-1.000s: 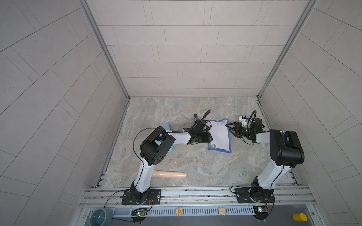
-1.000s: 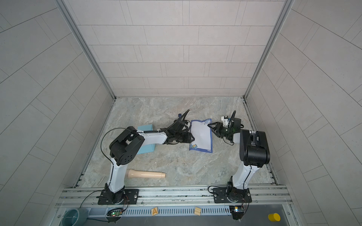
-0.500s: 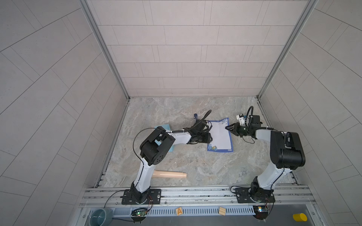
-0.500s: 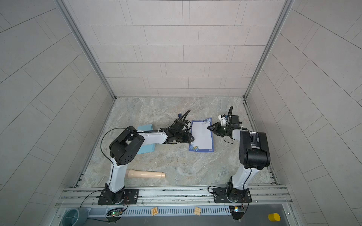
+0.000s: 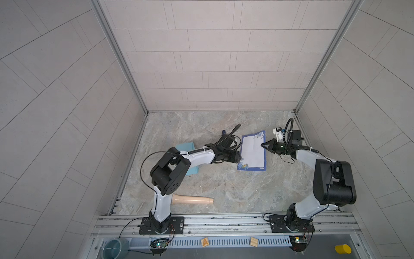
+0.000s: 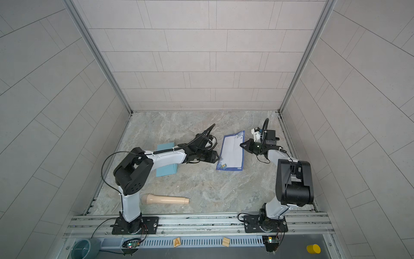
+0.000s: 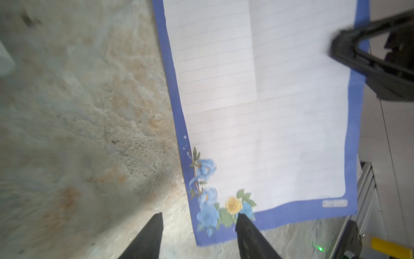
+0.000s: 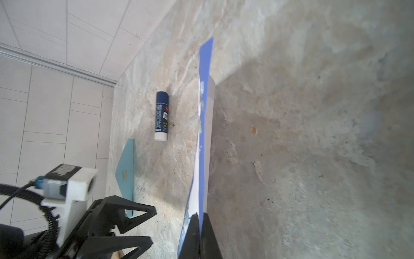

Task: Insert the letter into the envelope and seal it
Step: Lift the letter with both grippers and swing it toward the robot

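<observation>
Taking the letter as our landmark, we find it unfolded on the marble table in both top views, lined face up and wholly outside the envelope.

The right gripper meets the letter's long edge on the right arm's side, toward its far corner. In the right wrist view its fingers are pressed together with the sheet's blue border between them. We therefore read this claw as closed on the letter, whose gripped edge stands raised off the table.

The left gripper sits at the letter's opposite long edge, by the near corner printed with blue and yellow flowers. In the left wrist view its jaws stand parted. One fingertip overlaps the flowered corner and the other lies over bare table just beside the letter. They grip nothing, and we cannot tell whether either touches the paper.

The envelope lies flat on the letter's left side, well apart from it and partly under the left arm. Its pointed flap shows in the right wrist view. A glue stick, dark blue with a white end, lies between letter and envelope, near the letter's far corner. A beige tapered rod lies on the letter's near side, well apart.
</observation>
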### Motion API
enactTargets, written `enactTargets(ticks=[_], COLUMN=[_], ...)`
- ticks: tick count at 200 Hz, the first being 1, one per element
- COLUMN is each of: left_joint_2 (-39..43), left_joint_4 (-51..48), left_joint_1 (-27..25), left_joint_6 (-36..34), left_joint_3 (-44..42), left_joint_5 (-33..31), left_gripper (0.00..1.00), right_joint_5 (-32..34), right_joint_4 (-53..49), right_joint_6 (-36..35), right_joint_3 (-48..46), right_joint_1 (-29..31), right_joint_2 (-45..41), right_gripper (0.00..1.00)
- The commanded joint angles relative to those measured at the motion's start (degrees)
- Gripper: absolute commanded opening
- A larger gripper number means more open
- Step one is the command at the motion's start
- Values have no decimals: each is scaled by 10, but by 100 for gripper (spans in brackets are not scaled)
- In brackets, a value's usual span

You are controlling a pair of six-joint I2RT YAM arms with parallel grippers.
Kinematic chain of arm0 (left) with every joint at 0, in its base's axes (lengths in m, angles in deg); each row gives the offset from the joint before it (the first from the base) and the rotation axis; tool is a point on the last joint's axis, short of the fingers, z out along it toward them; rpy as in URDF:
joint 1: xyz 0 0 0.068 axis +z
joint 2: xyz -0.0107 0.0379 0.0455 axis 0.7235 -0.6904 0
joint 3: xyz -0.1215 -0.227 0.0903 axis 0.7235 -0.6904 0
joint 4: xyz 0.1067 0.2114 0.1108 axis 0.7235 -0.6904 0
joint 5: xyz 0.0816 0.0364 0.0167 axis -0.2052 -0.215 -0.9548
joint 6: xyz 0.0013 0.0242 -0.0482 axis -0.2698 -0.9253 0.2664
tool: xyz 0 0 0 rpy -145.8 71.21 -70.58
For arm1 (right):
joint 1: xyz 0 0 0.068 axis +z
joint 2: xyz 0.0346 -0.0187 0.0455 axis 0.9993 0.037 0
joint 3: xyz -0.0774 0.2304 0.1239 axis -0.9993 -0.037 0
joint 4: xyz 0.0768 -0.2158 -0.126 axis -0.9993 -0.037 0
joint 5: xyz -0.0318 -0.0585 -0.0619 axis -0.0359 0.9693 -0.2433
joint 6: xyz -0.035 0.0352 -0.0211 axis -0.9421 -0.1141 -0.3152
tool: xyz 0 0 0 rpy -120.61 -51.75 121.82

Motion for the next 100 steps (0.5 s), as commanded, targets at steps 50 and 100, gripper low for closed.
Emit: enactTargets(ticks=[50, 100], left_joint_2=[271, 402], left_joint_4=[15, -82], left_joint_1=[68, 71], left_joint_6=[-119, -254], left_joint_3=[-98, -93], left_joint_5=[48, 38], left_gripper=[85, 97], right_joint_5=[-18, -33], right_joint_4=[67, -93], right_joint_6=[-23, -217], right_joint_3=[45, 145], right_joint_1=[86, 198], right_joint_2=[-163, -191], right_gripper=[0, 0])
